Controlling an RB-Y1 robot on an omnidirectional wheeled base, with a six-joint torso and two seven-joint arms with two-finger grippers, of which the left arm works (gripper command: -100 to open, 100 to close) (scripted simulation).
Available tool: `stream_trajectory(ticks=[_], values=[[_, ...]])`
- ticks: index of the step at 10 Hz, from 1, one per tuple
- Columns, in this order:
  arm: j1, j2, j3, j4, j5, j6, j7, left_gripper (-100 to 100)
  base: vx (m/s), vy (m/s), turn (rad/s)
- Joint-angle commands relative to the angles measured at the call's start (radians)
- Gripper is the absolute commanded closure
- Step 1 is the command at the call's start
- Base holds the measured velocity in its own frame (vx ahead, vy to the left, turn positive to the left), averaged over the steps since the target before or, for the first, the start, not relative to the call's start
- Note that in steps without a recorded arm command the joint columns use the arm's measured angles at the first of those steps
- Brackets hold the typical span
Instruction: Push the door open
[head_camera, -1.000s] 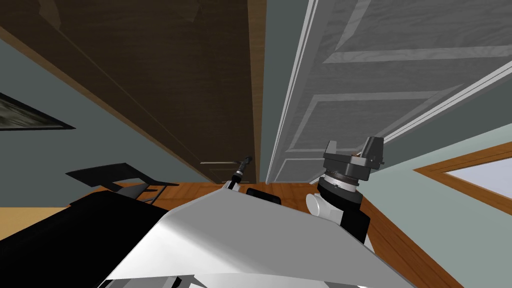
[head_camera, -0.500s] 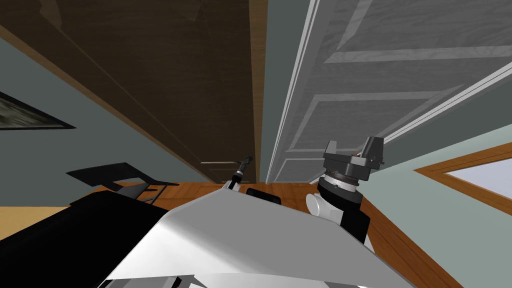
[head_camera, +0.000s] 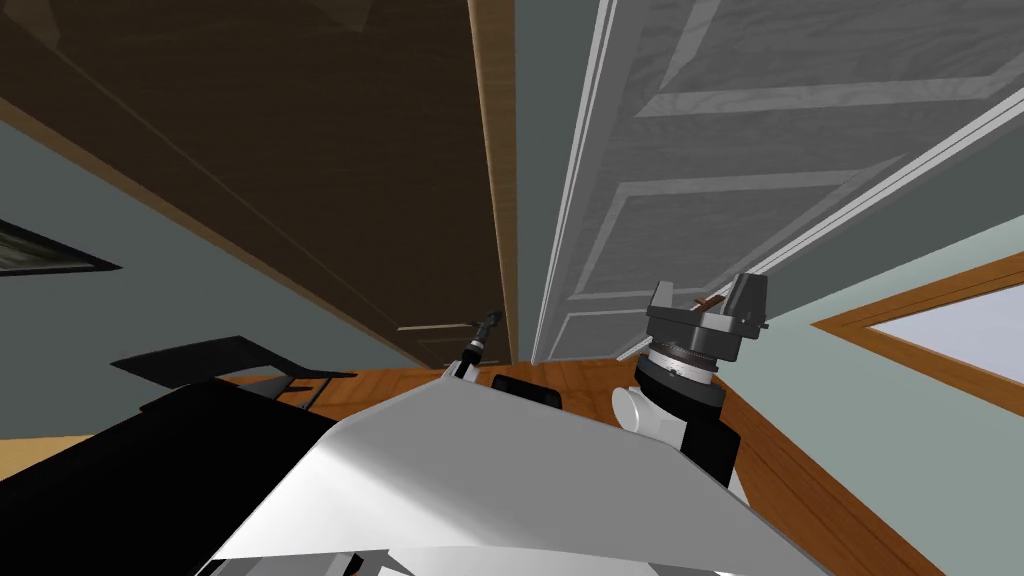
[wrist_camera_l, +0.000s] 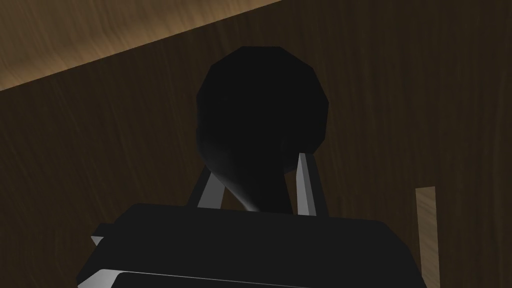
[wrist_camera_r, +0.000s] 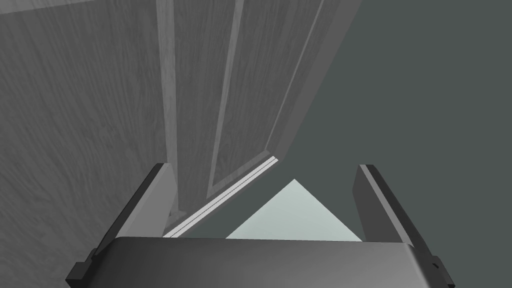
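A dark brown door (head_camera: 300, 150) with a lighter brown edge (head_camera: 495, 150) stands just in front of me. Its black round knob (wrist_camera_l: 262, 100) fills the middle of the left wrist view, and in the head view the knob (head_camera: 490, 322) is a small dark stub. My left gripper (wrist_camera_l: 254, 162) is shut on the knob's neck, one thin finger pressing each side. My left gripper (head_camera: 478, 345) looks tiny above my chest in the head view. My right gripper (head_camera: 708, 300) is raised to the right, and in its wrist view the gripper (wrist_camera_r: 265, 170) stands open and holds nothing.
A grey panelled door (head_camera: 720, 150) stands close on the right, facing my right gripper. Grey-green wall (head_camera: 535, 200) separates the two doors. A black piece of furniture (head_camera: 230, 355) sits low on the left. A wood-framed window (head_camera: 940, 340) is at the right, above wooden floor (head_camera: 580, 375).
My view has shifted a little: the brown door's light edge now sits further left and looks wider. Both grippers keep their places and states.
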Motion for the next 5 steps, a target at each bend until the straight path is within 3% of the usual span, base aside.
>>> stream_trajectory(ticks=[1, 5], values=[[-0.024, 0.008, 0.024, 0.029, 0.014, -0.012, -0.018, 100, -0.057, 0.048, -0.084], [-0.057, 0.011, 0.073, 0.070, 0.050, -0.035, -0.050, 100, -0.026, 0.043, -0.082]])
